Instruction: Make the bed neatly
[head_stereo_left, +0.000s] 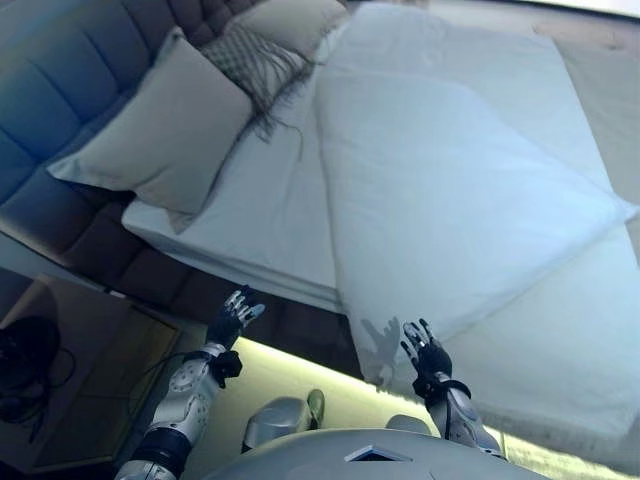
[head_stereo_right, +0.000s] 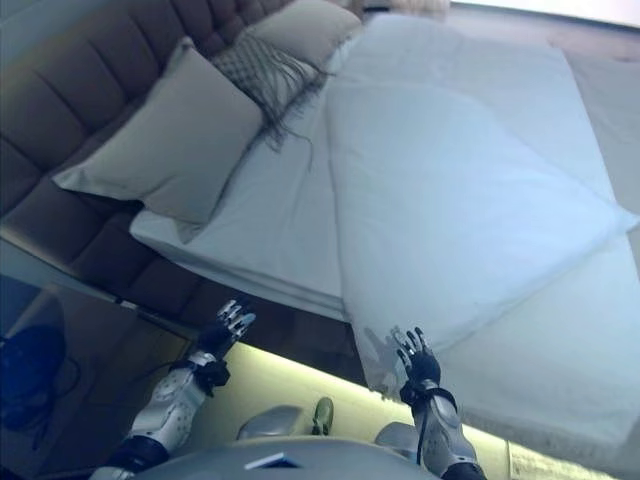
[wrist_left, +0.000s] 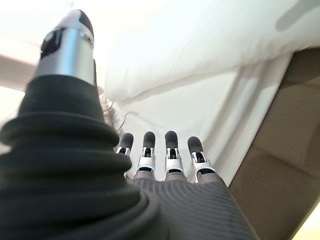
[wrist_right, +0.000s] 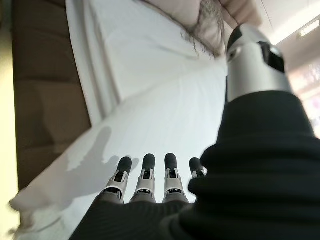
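Note:
A white duvet (head_stereo_left: 450, 190) lies skewed across the bed, its near corner (head_stereo_left: 375, 365) hanging over the side and its right corner reaching the far edge. A bare strip of white sheet (head_stereo_left: 265, 215) shows between the duvet and the pillows. My right hand (head_stereo_left: 425, 352) is open, fingers straight, just in front of the hanging duvet corner (wrist_right: 60, 200), not touching it. My left hand (head_stereo_left: 233, 318) is open too, held beside the bed's brown side panel (wrist_left: 280, 165), below the mattress edge. Neither hand holds anything.
A large grey pillow (head_stereo_left: 160, 120) leans on the padded headboard (head_stereo_left: 60, 80), with a fringed checked cushion (head_stereo_left: 250, 60) and another pillow (head_stereo_left: 295, 22) behind it. A bedside table (head_stereo_left: 70, 370) stands at lower left. A lit strip of floor (head_stereo_left: 300, 380) runs along the bed's side.

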